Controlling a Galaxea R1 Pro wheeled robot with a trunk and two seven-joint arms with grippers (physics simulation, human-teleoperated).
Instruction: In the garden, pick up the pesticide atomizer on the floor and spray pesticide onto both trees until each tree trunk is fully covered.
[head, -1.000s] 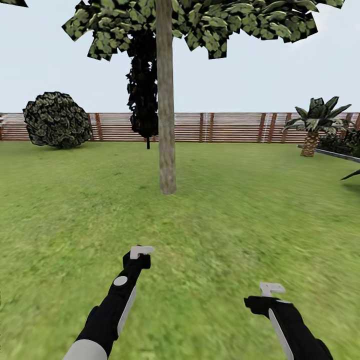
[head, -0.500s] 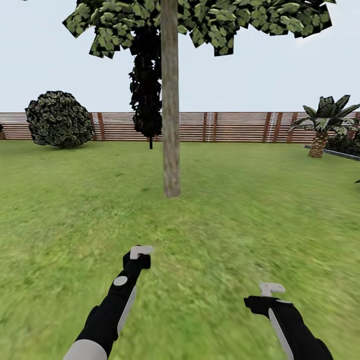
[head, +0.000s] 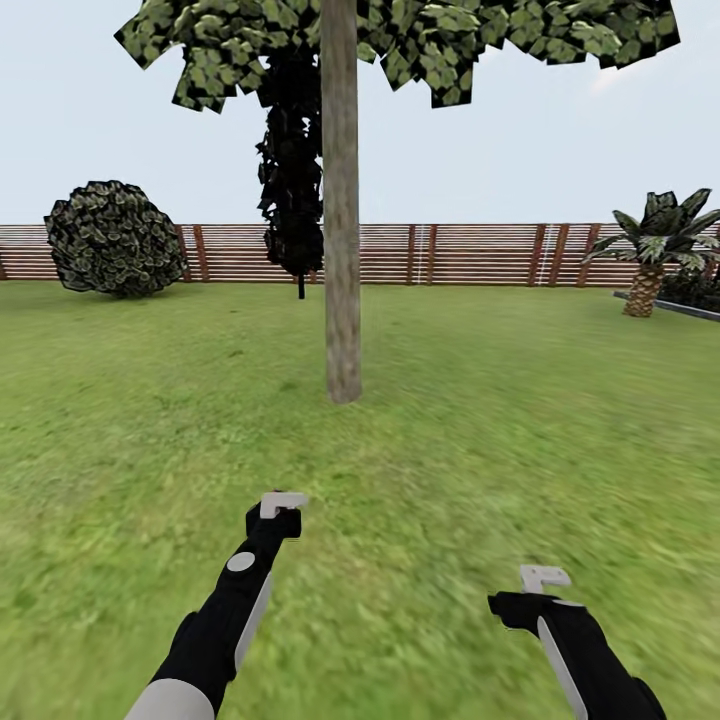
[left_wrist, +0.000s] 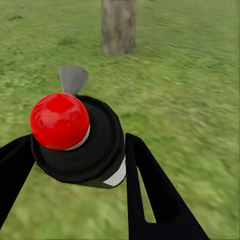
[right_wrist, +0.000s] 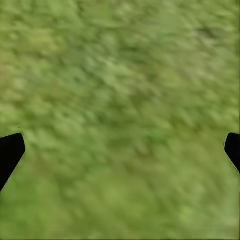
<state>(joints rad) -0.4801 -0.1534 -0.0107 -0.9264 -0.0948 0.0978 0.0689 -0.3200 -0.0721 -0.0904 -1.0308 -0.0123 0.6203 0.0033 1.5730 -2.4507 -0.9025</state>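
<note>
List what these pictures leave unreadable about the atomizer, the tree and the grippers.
- Pesticide atomizer: left wrist view shows its red top; lower body hidden between the left gripper fingers.
- Tree trunk: head view's top edge cuts it off.
- Right gripper: right wrist view crops all but the fingertips.

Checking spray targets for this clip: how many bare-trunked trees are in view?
1. The tree stands mid-lawn straight ahead, its trunk base also seen past the left hand, which holds the pesticide atomizer. A second may be out of frame.
</note>
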